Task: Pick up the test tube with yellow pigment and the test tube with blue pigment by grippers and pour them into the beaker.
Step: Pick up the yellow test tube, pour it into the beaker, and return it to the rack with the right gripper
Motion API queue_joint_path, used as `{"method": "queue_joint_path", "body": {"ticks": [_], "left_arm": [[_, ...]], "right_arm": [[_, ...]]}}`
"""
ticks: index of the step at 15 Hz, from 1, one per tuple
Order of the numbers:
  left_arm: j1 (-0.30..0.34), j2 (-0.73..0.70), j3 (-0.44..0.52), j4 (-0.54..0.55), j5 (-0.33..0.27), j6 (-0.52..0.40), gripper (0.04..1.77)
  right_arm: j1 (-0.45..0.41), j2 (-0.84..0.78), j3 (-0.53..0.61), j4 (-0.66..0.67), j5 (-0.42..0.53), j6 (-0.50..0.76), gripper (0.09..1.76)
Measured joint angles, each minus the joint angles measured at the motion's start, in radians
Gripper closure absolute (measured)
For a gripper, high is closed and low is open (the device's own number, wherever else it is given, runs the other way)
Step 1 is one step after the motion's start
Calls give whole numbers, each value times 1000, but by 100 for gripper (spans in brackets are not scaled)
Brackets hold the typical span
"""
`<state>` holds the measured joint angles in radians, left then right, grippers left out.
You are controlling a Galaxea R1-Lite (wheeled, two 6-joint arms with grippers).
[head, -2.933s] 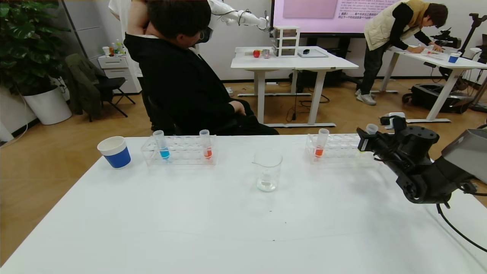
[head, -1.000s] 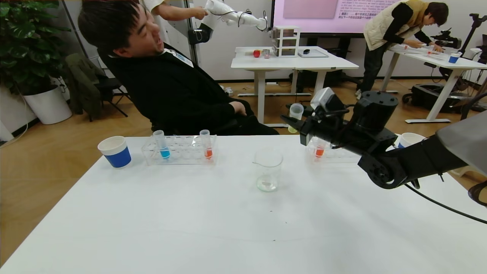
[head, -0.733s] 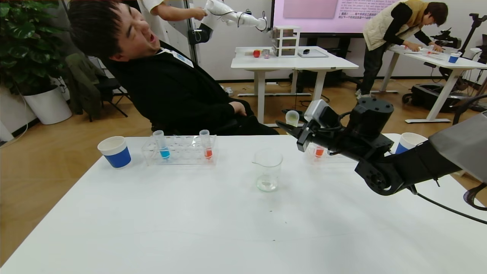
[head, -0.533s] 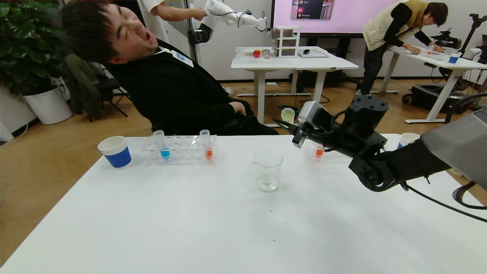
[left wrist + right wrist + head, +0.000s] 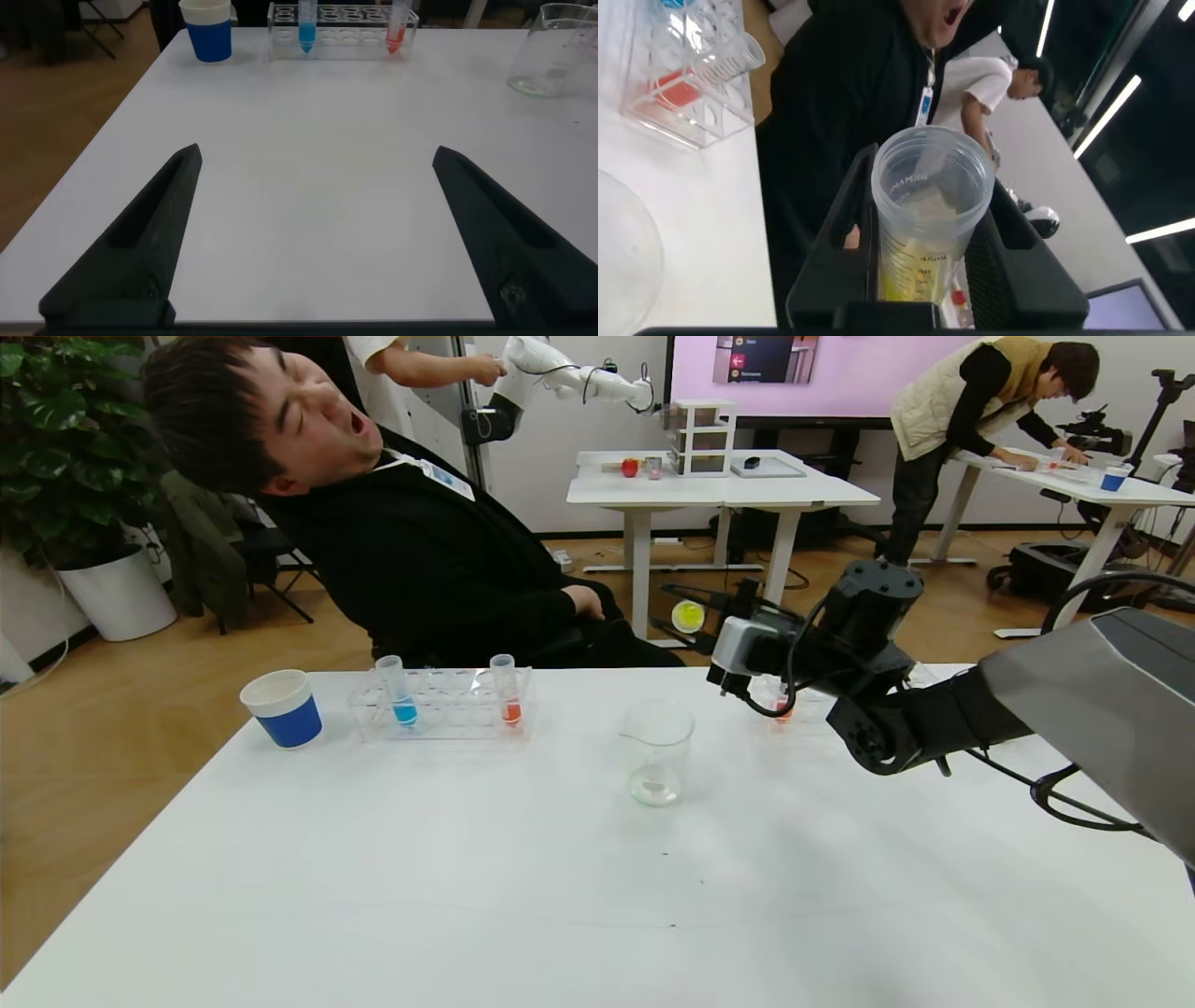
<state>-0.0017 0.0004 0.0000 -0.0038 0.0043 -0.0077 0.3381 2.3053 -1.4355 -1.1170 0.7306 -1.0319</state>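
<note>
Right end effector [image 5: 695, 615] raised above the far side of the white tabletop [image 5: 523, 887], clenched on the test tube with yellow pigment [image 5: 688, 615], tube tipped toward horizontal with its open mouth facing the camera, up and to the right of the beaker [image 5: 657, 752] and well clear of it. In the right wrist view, same tube [image 5: 926, 219] pinched between the black fingers [image 5: 842, 257], yellow-green liquid low inside. Beaker upright mid-tabletop. Test tube with blue pigment [image 5: 397, 692] upright in the clear rack [image 5: 439, 706] on the left, an orange-red tube [image 5: 505, 690] in the same rack, a blue-and-white paper cup [image 5: 281, 708] just beside. Left end effector [image 5: 313, 243] released, fingers spread wide, low over bare tabletop.
</note>
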Motion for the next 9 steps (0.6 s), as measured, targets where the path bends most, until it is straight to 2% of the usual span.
{"method": "queue_joint_path", "body": {"ticks": [9], "left_arm": [[0, 0, 0, 0, 0, 0, 9]], "right_arm": [[-7, 66, -36, 0, 48, -225, 132]]}}
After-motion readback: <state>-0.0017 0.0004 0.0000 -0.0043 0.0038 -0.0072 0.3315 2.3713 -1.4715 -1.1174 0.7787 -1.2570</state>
